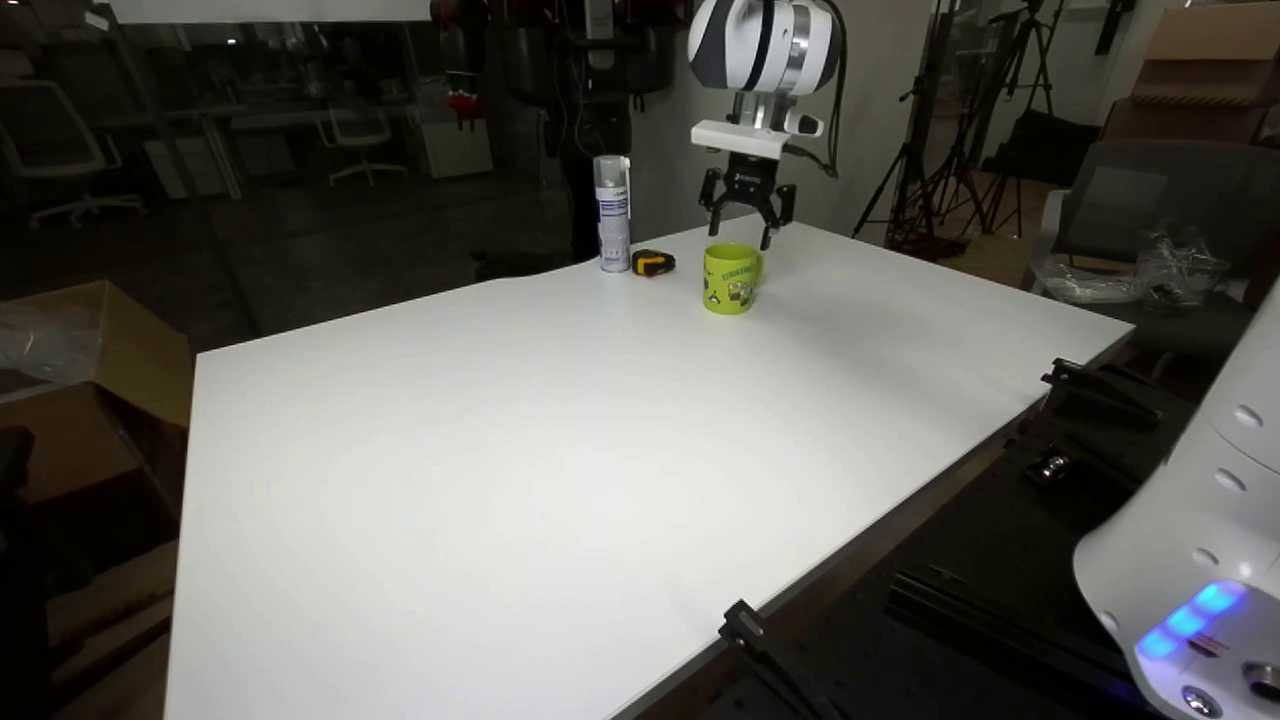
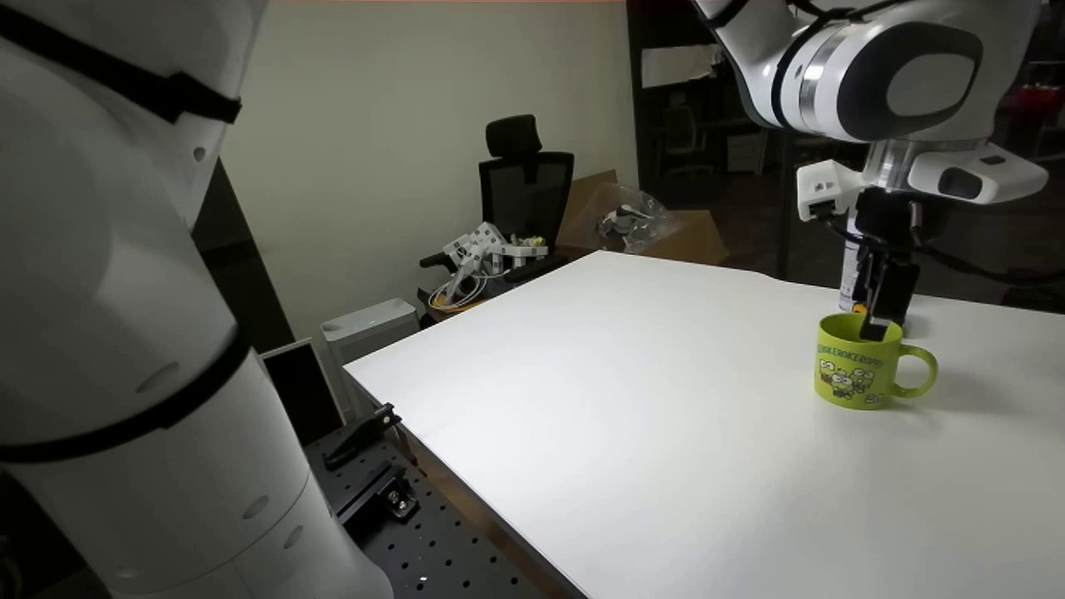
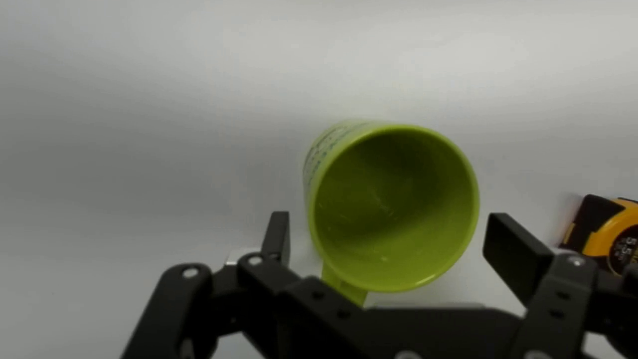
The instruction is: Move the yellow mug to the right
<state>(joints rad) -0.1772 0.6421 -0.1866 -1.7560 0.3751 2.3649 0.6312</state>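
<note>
Yellow mug point(image 2: 857, 374): upright, white table point(image 1: 500, 480) beneath it | Your gripper point(image 1: 739, 236): jaws apart above the mug, likely so you can straddle it | Tape measure point(image 1: 653, 263): near the mug (clearance worth minding)

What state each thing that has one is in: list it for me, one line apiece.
Yellow mug: upright, empty, not gripped
Claw: open, holding nothing
Spray can: upright
Tape measure: extended or retracted, cannot tell
Cardboard box: open
Base light: lit blue
</note>
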